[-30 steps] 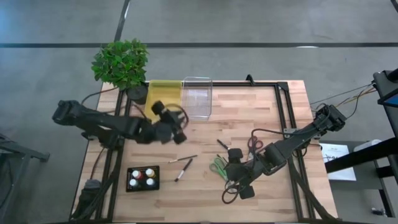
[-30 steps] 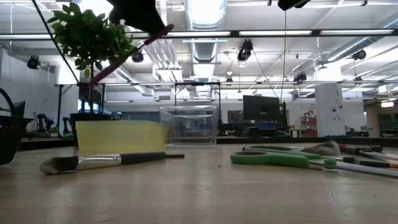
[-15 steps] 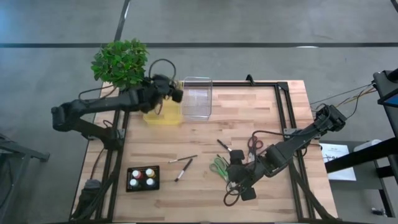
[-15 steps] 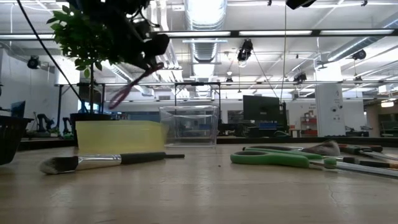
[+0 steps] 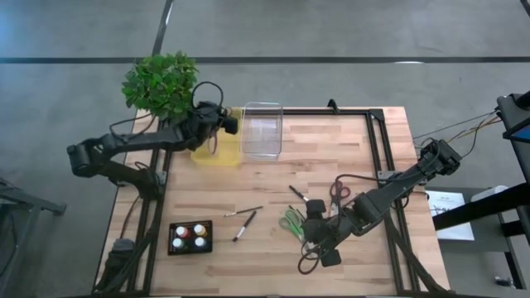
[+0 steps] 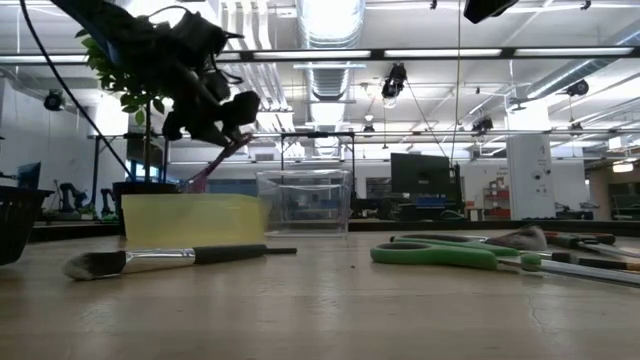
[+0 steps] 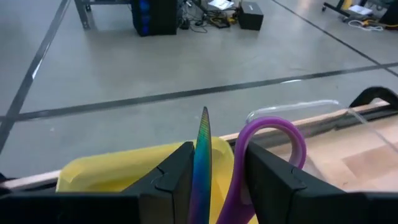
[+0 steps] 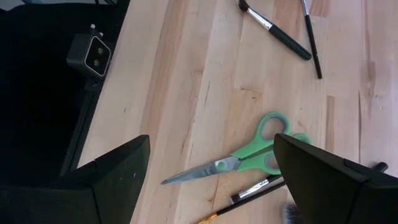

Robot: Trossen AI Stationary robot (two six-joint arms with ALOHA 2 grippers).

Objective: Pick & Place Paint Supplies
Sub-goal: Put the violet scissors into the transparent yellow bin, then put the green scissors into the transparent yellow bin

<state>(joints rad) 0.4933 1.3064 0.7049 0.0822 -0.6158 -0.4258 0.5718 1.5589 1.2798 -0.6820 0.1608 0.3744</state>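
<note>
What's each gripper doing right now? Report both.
Left gripper: shut on purple scissors, over the yellow bin.
Right gripper: open, empty, above green scissors.

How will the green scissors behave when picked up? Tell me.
The green scissors look rigid, so probably no flopping. They lie flat on the table, so unlikely to roll, but a low profile may make gripping tricky. The smooth metal blade could slip.
</note>
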